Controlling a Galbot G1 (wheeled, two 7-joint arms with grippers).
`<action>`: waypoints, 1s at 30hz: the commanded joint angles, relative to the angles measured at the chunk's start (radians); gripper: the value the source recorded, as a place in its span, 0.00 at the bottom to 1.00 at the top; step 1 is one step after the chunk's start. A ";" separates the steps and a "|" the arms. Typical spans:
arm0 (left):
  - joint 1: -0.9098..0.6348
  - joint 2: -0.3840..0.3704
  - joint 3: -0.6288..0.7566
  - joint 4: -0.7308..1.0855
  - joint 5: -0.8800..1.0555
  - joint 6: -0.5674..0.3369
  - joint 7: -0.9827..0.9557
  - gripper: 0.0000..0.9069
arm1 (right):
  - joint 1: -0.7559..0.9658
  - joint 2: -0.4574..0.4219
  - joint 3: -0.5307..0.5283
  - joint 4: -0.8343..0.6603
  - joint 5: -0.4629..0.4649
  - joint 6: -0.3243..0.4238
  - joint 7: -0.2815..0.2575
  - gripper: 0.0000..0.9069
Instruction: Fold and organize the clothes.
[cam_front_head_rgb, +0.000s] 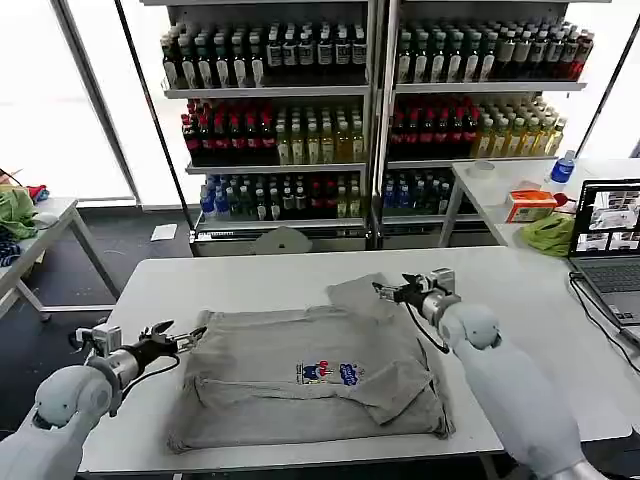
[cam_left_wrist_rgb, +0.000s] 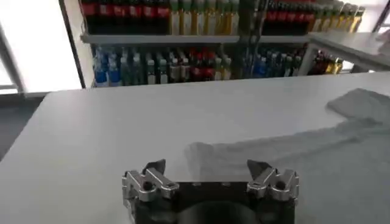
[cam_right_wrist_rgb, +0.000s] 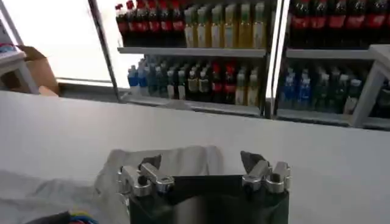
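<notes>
Left gripper (cam_front_head_rgb: 188, 337): reaching in from 8 o'clock, fingers spread apart, hovering at the shirt's left edge.
Right gripper (cam_front_head_rgb: 383, 291): extending from 4 o'clock, fingers apart, hovering over the far sleeve.
Grey shirt (cam_front_head_rgb: 310, 375): one, lying partly folded at the middle of the white table (cam_front_head_rgb: 230, 280).

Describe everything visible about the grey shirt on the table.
The light grey shirt, soft cotton by its look, lies flat and partly folded on the white table. Its near side is turned inward, creasing the body, and a small red-and-blue print shows near the middle. One short sleeve sticks out at the far edge, near the right hand. The left hand, fingers open, sits at the shirt's left edge; whether either touches the cloth cannot be told.
</notes>
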 joint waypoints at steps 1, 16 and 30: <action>-0.144 0.018 0.106 0.144 -0.019 0.000 0.003 1.00 | 0.110 0.080 -0.053 -0.217 -0.020 -0.004 -0.012 1.00; -0.188 -0.017 0.129 0.222 -0.001 0.000 0.013 1.00 | 0.071 0.087 -0.078 -0.176 -0.011 -0.005 -0.018 0.00; -0.186 -0.041 0.164 0.216 -0.014 0.000 0.026 0.01 | 0.065 0.088 -0.075 -0.160 -0.005 -0.005 -0.001 0.00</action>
